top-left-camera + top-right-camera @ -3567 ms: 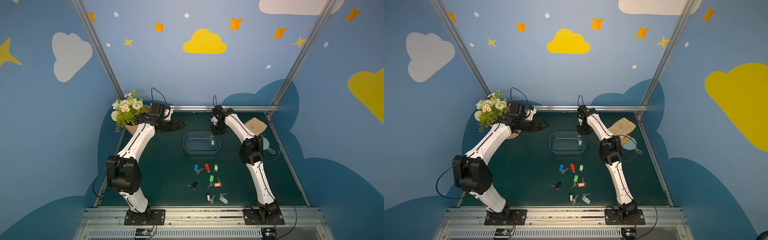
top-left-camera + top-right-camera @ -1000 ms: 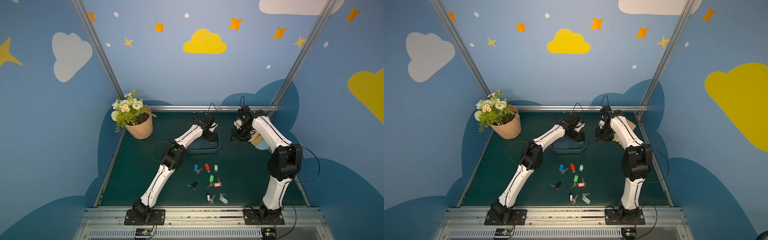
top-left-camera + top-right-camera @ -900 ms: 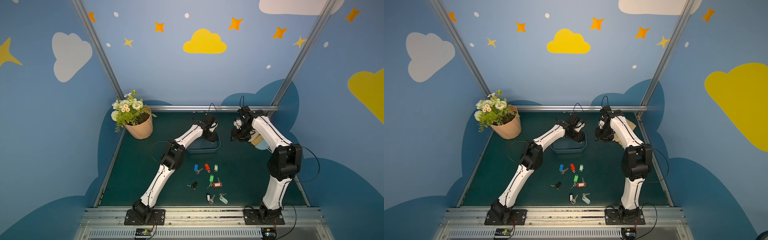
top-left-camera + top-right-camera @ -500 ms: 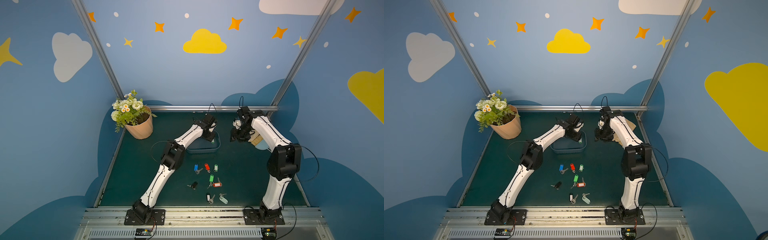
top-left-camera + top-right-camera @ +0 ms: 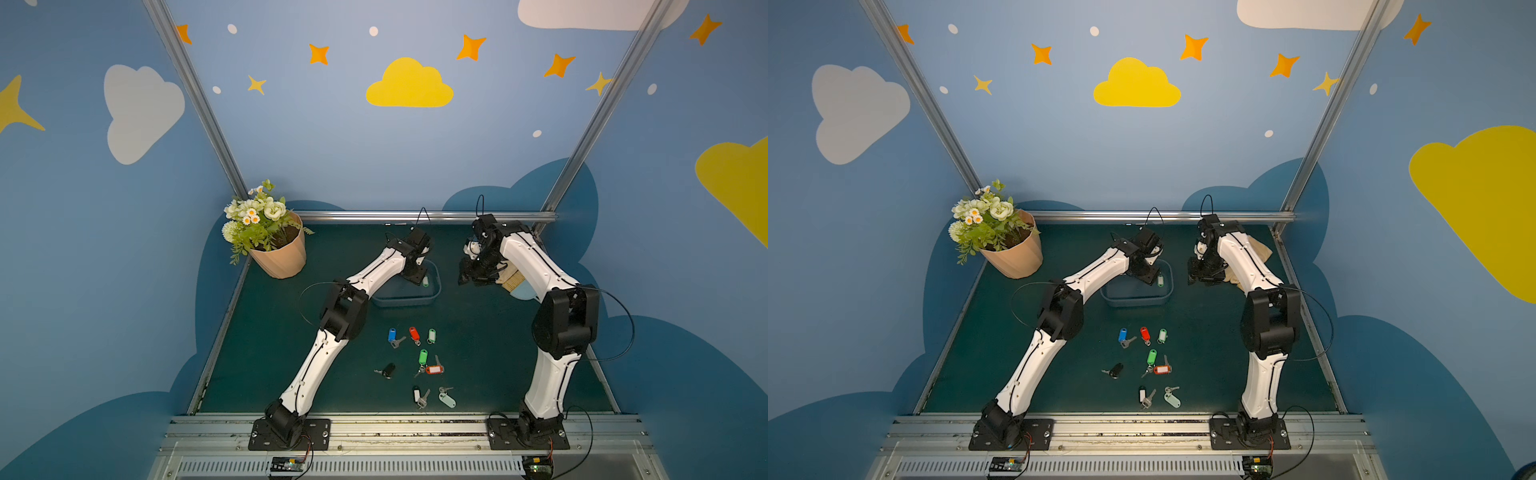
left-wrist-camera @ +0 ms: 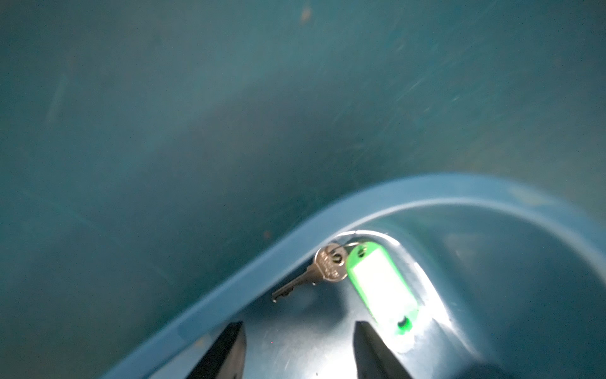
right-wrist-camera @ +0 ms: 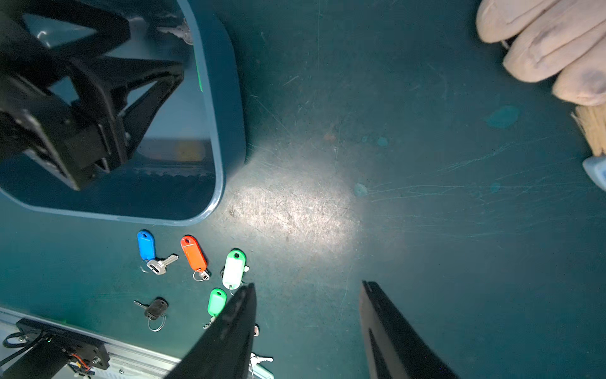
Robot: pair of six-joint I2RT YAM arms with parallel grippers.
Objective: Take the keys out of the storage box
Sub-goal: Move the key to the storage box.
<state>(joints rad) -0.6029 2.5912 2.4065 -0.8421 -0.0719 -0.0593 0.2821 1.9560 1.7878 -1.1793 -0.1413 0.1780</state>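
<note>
a dark green tabletop (image 5: 270, 353) sits between blue walls (image 5: 353, 166). in both top views we see the storage box (image 5: 405, 298) at mid-tabletop with the left claw (image 6: 297, 328) down inside it, and only a pale speck beside it. the left wrist view gives us more: one silver key (image 6: 328, 267), ringed to a green tag (image 6: 382, 285) with a white label, lies on the box floor in a rounded corner, just ahead of the claw, whose jaws stand apart and hold nothing. eight other keys (image 5: 422, 356) lie out on the tabletop, near the box. the right claw (image 7: 308, 285) hangs beside the box, jaws apart, empty.
</note>
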